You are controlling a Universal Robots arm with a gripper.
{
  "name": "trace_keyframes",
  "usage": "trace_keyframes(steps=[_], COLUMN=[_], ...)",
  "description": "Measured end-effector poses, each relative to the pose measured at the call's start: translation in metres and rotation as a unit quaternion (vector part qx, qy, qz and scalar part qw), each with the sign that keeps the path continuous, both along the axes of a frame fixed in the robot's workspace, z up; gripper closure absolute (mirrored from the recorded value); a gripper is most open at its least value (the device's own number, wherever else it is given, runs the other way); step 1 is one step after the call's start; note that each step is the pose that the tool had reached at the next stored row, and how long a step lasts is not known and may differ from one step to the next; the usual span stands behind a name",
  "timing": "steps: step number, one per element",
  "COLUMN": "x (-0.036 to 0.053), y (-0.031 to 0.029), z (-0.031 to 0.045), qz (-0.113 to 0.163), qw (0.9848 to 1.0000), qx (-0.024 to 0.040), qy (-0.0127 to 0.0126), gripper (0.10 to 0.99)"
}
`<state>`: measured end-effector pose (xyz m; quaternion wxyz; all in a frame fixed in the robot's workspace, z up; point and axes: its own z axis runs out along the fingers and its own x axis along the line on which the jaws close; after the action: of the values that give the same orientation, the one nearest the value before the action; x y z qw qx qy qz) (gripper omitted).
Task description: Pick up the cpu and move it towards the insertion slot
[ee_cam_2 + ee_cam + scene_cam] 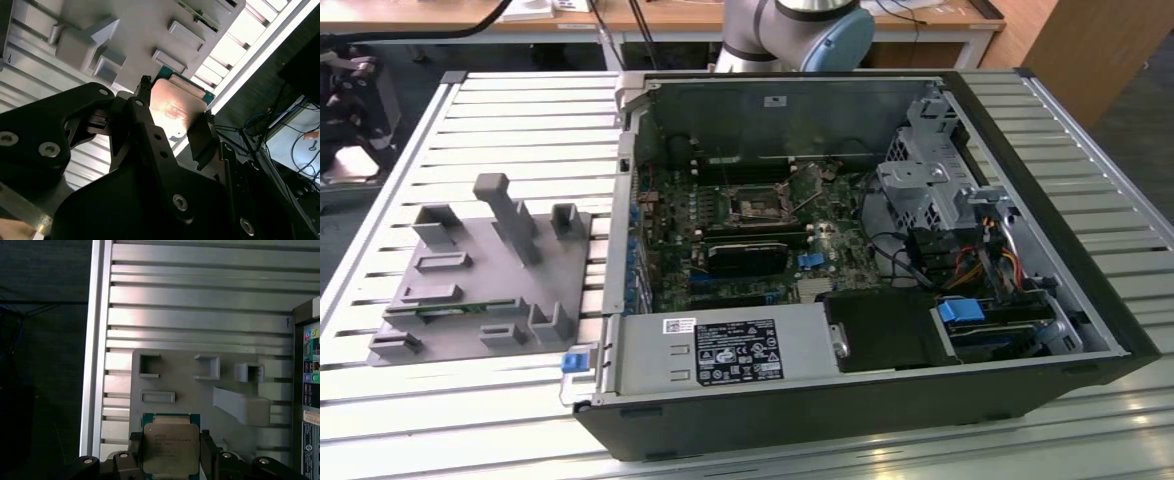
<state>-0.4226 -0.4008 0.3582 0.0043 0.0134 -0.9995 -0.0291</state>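
Silvery-grey cpu was clamped by its edges between the gripper fingers, over the grey fixture. Pickup was judged complete; transfer was outstanding. In the exterior view, the insertion slot lay at 3 o'clock from the grey fixture, inside the case. The cpu underside was hidden.
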Motion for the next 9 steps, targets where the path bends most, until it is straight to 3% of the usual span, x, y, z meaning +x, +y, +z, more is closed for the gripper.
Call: trace_keyframes(steps=[9], x=[0.0001], y=[0.0005], z=[0.0119], qz=[0.0], qw=[1.0], qx=[0.0], qy=[-0.0002], gripper=[0.545])
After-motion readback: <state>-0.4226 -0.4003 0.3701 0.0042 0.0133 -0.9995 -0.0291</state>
